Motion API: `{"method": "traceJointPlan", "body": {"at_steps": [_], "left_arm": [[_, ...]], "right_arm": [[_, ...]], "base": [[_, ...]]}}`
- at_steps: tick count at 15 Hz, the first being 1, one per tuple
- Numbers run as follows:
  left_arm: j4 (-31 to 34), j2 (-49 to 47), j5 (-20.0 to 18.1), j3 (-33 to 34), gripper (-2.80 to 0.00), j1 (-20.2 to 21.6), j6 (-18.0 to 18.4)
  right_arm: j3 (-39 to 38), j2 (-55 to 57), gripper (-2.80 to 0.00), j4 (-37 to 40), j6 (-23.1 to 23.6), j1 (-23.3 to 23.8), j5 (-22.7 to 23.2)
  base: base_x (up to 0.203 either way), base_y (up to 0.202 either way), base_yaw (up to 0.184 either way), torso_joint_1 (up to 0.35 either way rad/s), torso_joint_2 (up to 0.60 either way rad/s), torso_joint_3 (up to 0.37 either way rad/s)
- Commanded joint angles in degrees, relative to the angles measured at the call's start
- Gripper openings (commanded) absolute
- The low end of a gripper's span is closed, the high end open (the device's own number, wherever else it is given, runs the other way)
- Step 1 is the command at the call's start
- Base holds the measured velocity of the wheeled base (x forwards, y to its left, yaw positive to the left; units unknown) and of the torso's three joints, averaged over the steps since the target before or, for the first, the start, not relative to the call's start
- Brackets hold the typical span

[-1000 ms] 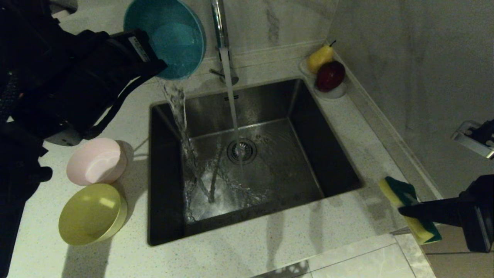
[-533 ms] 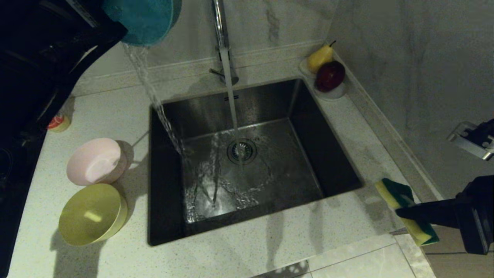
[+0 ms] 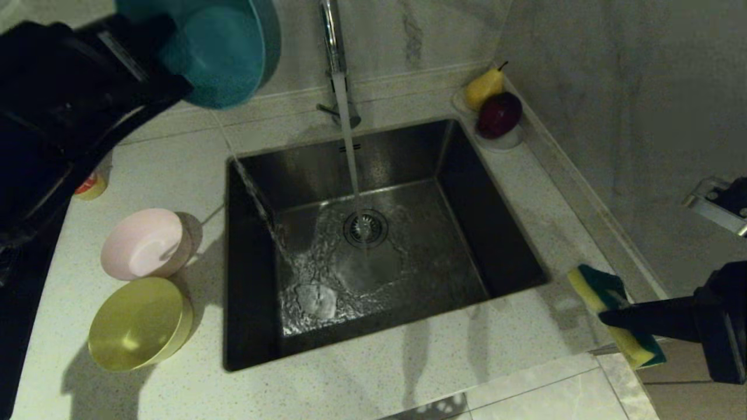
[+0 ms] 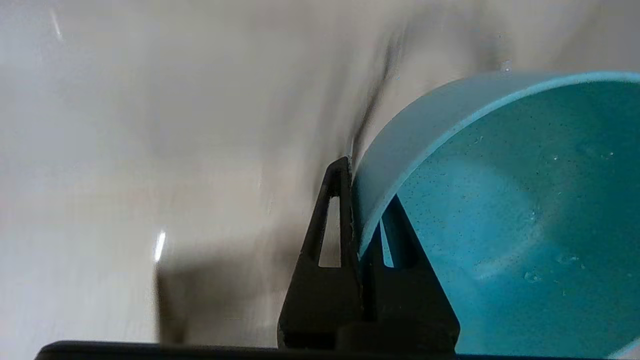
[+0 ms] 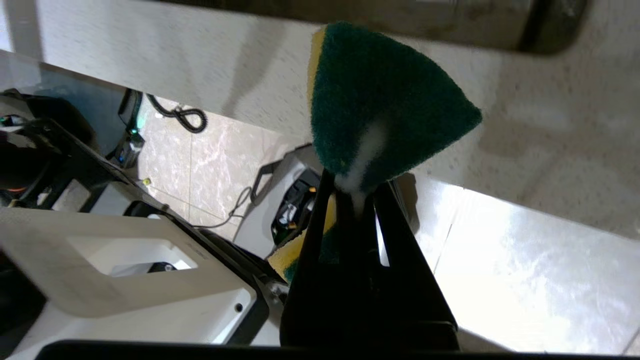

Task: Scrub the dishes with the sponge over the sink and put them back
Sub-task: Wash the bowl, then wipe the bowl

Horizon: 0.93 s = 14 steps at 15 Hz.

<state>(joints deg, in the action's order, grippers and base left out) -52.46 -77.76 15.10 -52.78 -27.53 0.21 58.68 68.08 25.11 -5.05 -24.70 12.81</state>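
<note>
My left gripper (image 4: 361, 195) is shut on the rim of the light blue bowl (image 3: 224, 52), one finger inside and one outside. It holds the bowl tilted high above the counter behind the sink's left corner. A thin trickle falls from the blue bowl (image 4: 500, 210) toward the steel sink (image 3: 502, 233). The pink bowl (image 3: 146, 244) and the yellow bowl (image 3: 139, 324) sit on the counter left of the sink. My right gripper (image 5: 352, 187) is shut on the bent green and yellow sponge (image 5: 382, 100). In the head view the sponge (image 3: 610, 309) hangs over the counter's front right corner.
The faucet (image 3: 332, 41) runs a stream onto the drain strainer (image 3: 366, 227), and water ripples over the basin floor. A white dish (image 3: 508, 140) with a pear and a red apple stands at the back right. A small bottle (image 3: 90, 185) is on the counter under my left arm.
My left arm lifted the blue bowl up and to the left, away from the sink's back corner. The heavy pour thinned to a trickle. The right gripper and sponge stayed put.
</note>
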Motion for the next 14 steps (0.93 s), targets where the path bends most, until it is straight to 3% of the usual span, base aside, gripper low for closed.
{"method": "traceJointPlan", "body": {"at_steps": [1, 4, 6, 8, 11, 14], "left_arm": [[16.43, 2.40, -0.07, 0.97, -2.80, 0.02, -1.42], [37.30, 4.14, -0.02, -1.66, -2.80, -0.09, -5.16], [46.33, 5.35, -0.41, -3.70, -2.80, -0.94, -8.15], [52.30, 5.62, -0.62, -3.22, -2.80, -4.46, -9.32], [56.03, 3.55, -0.29, -2.90, -2.80, -8.59, -16.86], [53.96, 0.05, 2.29, -3.60, -2.80, -9.14, -18.68]], "right_arm": [[1.27, -0.74, -2.80, 0.30, -1.00, -2.57, -0.06], [6.36, -0.96, -2.80, 4.17, -5.29, -6.67, -0.03], [10.05, -0.74, -2.80, 7.22, -8.25, -10.79, 0.23], [13.22, 0.42, -2.80, 8.69, -12.16, -15.63, 0.23], [18.31, 5.06, -2.80, 10.69, -17.70, -19.91, 0.39], [24.85, 11.22, -2.80, 11.77, -21.70, -21.31, 1.65]], "base": [[0.000, 0.000, 0.000, 0.000, 0.00, 0.000], [0.000, 0.000, 0.000, 0.000, 0.00, 0.000], [0.000, 0.000, 0.000, 0.000, 0.00, 0.000], [0.000, 0.000, 0.000, 0.000, 0.00, 0.000], [0.000, 0.000, 0.000, 0.000, 0.00, 0.000], [0.000, 0.000, 0.000, 0.000, 0.00, 0.000]]}}
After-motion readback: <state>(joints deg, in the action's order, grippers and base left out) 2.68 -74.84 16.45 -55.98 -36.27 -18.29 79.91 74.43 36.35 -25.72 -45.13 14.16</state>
